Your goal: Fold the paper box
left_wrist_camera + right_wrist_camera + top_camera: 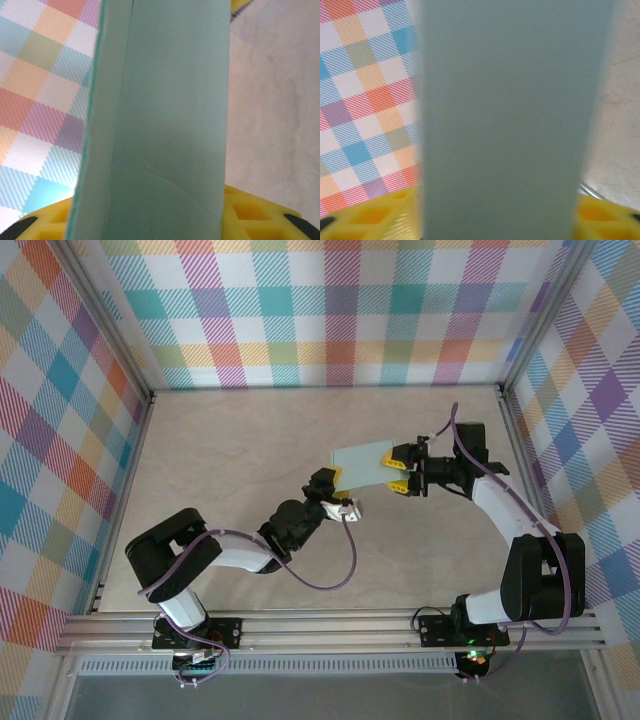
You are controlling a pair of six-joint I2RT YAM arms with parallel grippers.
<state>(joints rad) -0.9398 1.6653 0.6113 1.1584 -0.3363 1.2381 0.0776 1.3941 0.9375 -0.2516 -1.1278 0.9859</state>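
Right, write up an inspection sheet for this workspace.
Surface: beige table, mottled.
Job's things: paper box, pale mint green, held up by the left gripper.
Clutter: nothing seen.
Grippers: left gripper at the box's near-left corner, right gripper at its right end, the left closed on it, the right opening to let go.
Cables: purple cable hangs in a loop beside the left arm; second purple cable arcs over the right arm.
Surroundings: plaid walls; aluminium frame rail along the near edge.

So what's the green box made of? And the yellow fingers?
The box looks like thin matte card: pale mint, with a sharp crease line and a thin edge. The fingers look like moulded yellow plastic, judging by their square pockets.
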